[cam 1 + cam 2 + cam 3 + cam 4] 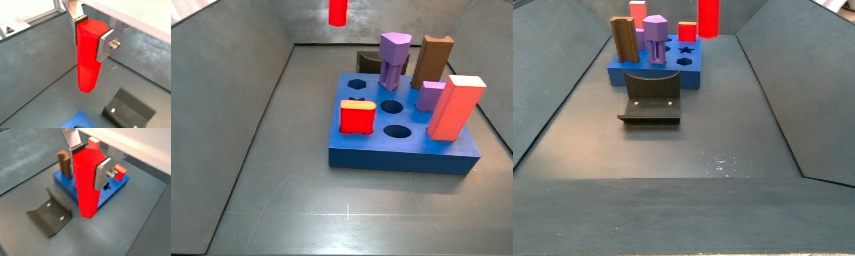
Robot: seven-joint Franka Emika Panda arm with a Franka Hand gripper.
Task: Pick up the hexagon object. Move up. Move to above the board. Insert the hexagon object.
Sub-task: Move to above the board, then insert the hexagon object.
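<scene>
tool grips hexagon object, long axis upright

No text, label, brand, number or sign can be read in any view. The hexagon object, the board and the fixture carry bare surfaces (plain colour only). The gripper, in the upper middle of a wrist view, shows no marking either.

1 end effector, 1 hexagon object, 1 board, 5 pegs, 1 fixture
</scene>
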